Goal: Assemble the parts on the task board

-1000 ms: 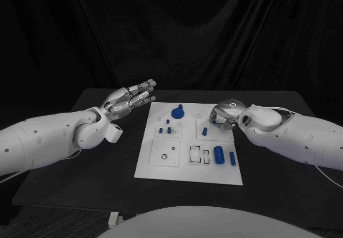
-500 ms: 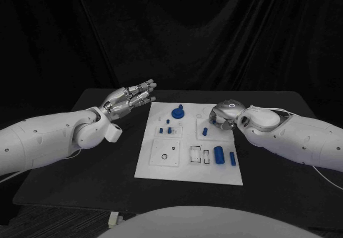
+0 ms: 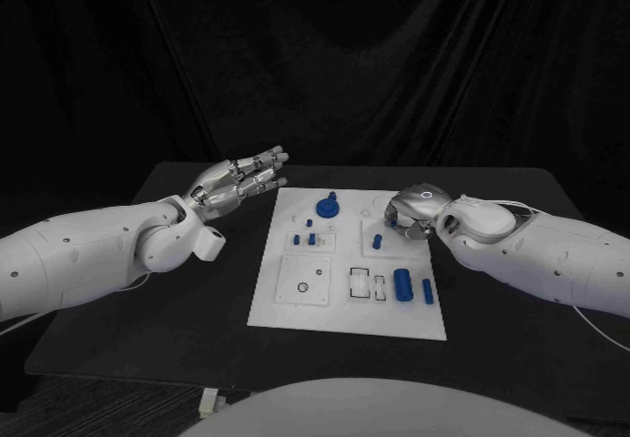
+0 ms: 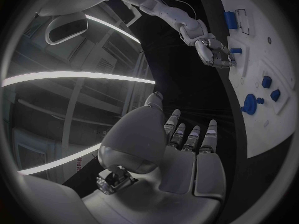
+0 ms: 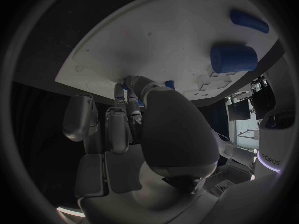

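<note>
The white task board point(image 3: 305, 305) lies mid-table. On it are a round blue part point(image 3: 327, 208), small blue pegs point(image 3: 297, 240), a peg point(image 3: 377, 241), a thick blue cylinder point(image 3: 401, 282) and a slim one point(image 3: 427, 291). My right hand point(image 3: 412, 215) is curled down onto the board's far right corner. Its fingertips point(image 5: 132, 95) are gathered on a small blue part, with another peg point(image 5: 168, 84) just beside the thumb. The left wrist view shows that hand point(image 4: 215, 54) next to a peg point(image 4: 235, 50). My left hand point(image 3: 243, 184) hovers flat with its fingers spread, beyond the board's far left corner, holding nothing.
The black table point(image 3: 157, 319) extends on both sides of the board. A square plate and rectangular slots point(image 3: 365, 284) mark the board's near half. A dark curtain hangs behind the table.
The right hand has crept slightly towards the board's middle, fingers still down on it. The left hand has stayed put.
</note>
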### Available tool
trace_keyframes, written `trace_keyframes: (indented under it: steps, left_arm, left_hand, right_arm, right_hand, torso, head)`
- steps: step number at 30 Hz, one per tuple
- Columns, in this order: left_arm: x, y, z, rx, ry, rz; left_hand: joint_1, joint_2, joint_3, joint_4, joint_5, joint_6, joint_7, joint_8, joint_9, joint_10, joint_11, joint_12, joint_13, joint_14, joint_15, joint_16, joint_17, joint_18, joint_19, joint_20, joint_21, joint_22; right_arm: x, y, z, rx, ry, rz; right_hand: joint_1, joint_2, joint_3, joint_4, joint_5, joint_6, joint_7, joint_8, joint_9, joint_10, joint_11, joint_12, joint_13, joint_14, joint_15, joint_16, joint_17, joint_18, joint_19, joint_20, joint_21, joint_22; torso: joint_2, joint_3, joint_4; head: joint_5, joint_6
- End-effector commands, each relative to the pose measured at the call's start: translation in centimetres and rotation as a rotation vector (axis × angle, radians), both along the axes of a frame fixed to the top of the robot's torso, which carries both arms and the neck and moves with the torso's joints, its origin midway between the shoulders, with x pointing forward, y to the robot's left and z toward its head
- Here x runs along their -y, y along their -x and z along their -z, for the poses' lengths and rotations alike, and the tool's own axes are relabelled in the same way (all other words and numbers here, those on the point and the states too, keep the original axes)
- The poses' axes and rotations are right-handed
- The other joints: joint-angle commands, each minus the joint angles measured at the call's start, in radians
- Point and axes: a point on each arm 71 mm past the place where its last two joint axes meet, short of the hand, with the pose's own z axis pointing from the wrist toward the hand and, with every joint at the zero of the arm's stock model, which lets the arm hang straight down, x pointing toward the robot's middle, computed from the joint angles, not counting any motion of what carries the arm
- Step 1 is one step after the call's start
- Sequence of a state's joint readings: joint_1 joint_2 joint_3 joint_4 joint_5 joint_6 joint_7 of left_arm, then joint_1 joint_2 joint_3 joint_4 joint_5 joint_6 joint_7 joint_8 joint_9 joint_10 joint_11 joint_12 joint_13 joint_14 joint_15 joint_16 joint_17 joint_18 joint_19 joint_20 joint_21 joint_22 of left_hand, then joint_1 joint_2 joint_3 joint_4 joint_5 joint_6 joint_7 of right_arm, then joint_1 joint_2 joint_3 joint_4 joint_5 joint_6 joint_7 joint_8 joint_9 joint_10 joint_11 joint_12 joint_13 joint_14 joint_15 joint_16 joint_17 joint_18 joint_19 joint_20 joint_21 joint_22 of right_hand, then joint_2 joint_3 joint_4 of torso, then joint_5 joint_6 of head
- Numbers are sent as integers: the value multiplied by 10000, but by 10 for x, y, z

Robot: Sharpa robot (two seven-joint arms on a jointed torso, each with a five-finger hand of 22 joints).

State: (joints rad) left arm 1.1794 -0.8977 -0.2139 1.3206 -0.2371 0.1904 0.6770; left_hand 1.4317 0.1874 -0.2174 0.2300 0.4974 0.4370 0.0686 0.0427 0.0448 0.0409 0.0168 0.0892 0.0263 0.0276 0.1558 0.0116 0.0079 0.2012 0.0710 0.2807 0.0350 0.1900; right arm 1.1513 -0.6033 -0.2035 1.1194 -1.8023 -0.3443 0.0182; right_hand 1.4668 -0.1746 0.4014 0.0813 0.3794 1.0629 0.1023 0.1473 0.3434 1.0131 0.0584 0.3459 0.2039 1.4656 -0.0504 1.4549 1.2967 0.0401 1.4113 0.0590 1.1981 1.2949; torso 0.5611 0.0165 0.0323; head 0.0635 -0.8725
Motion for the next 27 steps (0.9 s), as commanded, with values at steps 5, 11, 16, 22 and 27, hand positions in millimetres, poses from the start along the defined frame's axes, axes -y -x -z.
trace_keyframes:
  steps: [5,11,16,22,27]
  left_arm:
    - [0,1,-10,1010,1075,75]
    - [0,1,-9,958,1045,100]
    - [0,0,-9,919,1026,124]
    - [1,-1,-8,873,1007,153]
    - [1,-1,-8,846,1014,189]
  left_hand:
    - [137,34,185,-218,172,188,15,118,39,-23,169,225,-38,197,70,173,74,-197,165,54,153,230]
    - [164,54,210,-251,193,224,40,122,42,-11,197,244,-34,243,108,204,85,-201,202,66,169,252]
    - [187,77,235,-275,206,291,67,134,50,-5,227,249,-33,267,134,222,90,-206,222,73,177,258]
    - [199,89,249,-288,206,276,90,133,48,2,254,261,-31,288,153,237,95,-210,231,78,180,256]
    - [207,91,259,-305,204,172,115,108,34,13,286,278,-27,300,175,247,97,-215,237,83,181,246]
  right_arm:
    - [5,2,3,98,-1,48]
    - [8,4,1,253,-141,63]
    - [9,5,-2,423,-391,37]
    - [8,6,-7,595,-579,-10]
    - [8,5,-11,719,-654,-28]
  right_hand:
    - [16,307,2,-67,-66,62,23,114,125,269,-63,147,97,324,94,-180,74,394,-5,68,-173,1704]
    - [-2,307,4,-70,-120,92,41,116,125,325,-60,138,83,322,107,-183,69,393,-6,79,-169,1705]
    - [-6,318,12,-74,-168,137,50,125,126,396,-65,139,74,328,131,-175,84,389,0,95,-153,1710]
    - [-10,319,12,-81,-202,196,51,140,130,470,-70,140,64,336,156,-164,104,384,7,114,-136,1714]
    - [-26,314,5,-75,-221,222,51,146,132,502,-71,138,59,340,166,-158,112,382,12,123,-125,1717]
  torso:
    - [1,-2,-6]
    - [-6,-7,2]
    - [-13,-6,-4]
    - [-12,-9,-1]
    - [-12,-10,-2]
  head:
    - [40,-1]
    - [66,-1]
    - [64,-1]
    - [64,-1]
    - [79,-1]
